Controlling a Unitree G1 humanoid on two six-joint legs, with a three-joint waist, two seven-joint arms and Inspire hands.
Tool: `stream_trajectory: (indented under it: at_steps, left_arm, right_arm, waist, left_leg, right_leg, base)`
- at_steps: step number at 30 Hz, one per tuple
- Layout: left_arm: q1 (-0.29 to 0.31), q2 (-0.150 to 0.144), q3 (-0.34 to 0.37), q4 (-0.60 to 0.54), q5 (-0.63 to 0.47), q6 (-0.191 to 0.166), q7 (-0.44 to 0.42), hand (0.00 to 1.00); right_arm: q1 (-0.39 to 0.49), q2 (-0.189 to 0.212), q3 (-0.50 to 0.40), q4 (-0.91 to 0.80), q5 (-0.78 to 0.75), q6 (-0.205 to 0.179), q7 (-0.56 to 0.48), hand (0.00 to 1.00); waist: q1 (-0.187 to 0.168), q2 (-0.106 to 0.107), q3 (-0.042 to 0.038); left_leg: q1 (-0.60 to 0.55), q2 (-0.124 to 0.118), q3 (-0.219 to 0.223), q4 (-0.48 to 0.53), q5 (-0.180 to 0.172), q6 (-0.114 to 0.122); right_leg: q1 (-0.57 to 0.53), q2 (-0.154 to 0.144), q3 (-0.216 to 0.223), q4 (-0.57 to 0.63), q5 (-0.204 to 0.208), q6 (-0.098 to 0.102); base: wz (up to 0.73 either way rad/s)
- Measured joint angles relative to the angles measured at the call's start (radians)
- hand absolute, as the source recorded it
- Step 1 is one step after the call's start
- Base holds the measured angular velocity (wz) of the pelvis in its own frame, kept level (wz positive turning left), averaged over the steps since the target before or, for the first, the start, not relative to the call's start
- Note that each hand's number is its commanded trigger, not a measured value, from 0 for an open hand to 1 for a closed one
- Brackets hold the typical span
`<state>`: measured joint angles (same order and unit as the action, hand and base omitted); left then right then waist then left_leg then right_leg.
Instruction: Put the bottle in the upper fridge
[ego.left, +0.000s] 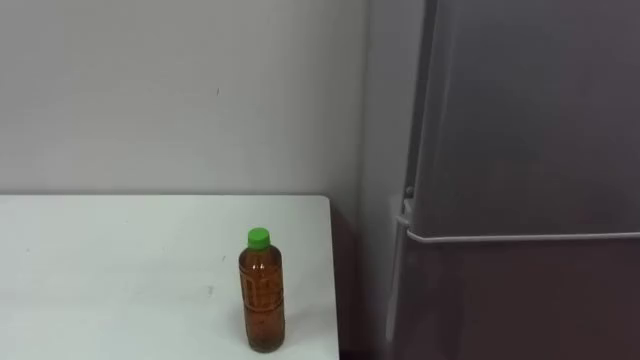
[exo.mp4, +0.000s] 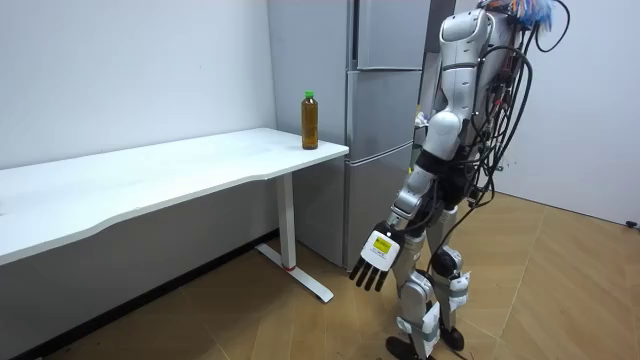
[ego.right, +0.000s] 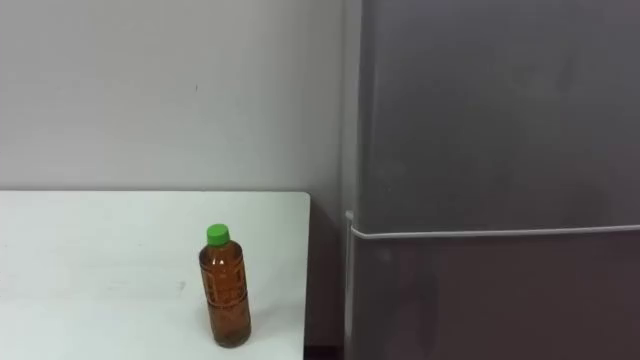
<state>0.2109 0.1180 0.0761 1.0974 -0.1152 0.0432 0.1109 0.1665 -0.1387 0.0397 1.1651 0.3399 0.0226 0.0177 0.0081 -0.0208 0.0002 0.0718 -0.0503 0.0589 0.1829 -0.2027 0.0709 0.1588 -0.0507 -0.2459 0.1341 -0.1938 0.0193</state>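
Observation:
A clear bottle (ego.left: 263, 295) of brown drink with a green cap stands upright near the right front corner of a white table (ego.left: 100, 260). In the room view the bottle (exo.mp4: 310, 120) is at the table end beside the fridge. The grey fridge (ego.left: 540, 110) rises right of the table, both doors closed, with a pale seam (ego.left: 520, 238) between the upper and lower door. I stand on the floor in front of the fridge. My left hand (exo.mp4: 372, 262) hangs low at my side, fingers straight, holding nothing, well below and away from the bottle.
A plain white wall (ego.left: 180, 90) runs behind the table. A narrow gap separates the table edge from the fridge side (ego.left: 385, 150). The long table (exo.mp4: 180, 170) stretches toward the room view's left on white legs over wooden floor (exo.mp4: 560, 290).

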Motion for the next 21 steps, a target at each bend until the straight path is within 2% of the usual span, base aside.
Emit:
stream_trajectory:
  at_steps: [2,5,13,21]
  left_arm:
    - [0.0,-0.002,0.001,0.0,0.005,0.0,0.014,0.0]
    - [0.0,-0.003,0.021,0.0,0.069,0.0,0.017,0.0]
    - [-0.001,-0.006,0.021,0.0,0.078,0.0,0.058,0.0]
    - [0.002,-0.008,0.037,0.001,0.075,0.002,0.08,0.0]
  right_arm:
    - [-0.004,0.0,0.005,0.001,-0.001,0.0,-0.016,0.0]
    - [-0.004,0.005,0.002,0.003,-0.001,0.0,-0.016,0.0]
    - [-0.008,0.013,0.001,0.006,-0.001,0.001,-0.027,0.0]
    - [-0.009,0.013,-0.009,0.009,-0.015,0.001,-0.029,0.0]
  waist:
    - [0.0,0.0,0.0001]
    - [-0.002,-0.005,0.0001]
    - [-0.005,-0.014,0.0001]
    - [-0.005,-0.009,0.0]
  left_leg:
    - [0.0,0.0,0.003,0.0,0.0,0.0]
    - [0.001,0.0,0.002,-0.001,0.0,0.0]
    - [-0.007,-0.001,-0.003,0.005,0.0,0.0]
    - [-0.006,0.001,-0.002,0.005,-0.004,-0.001]
  right_leg:
    - [0.0,0.0,-0.002,0.0,-0.001,0.0]
    - [0.0,-0.001,-0.002,0.0,-0.002,0.0]
    - [-0.006,-0.001,-0.005,-0.001,-0.002,0.0]
    - [-0.002,0.0,-0.004,0.003,-0.002,0.0]
  base:
    - [0.0]
    - [0.0]
    - [0.0]
    - [0.0]
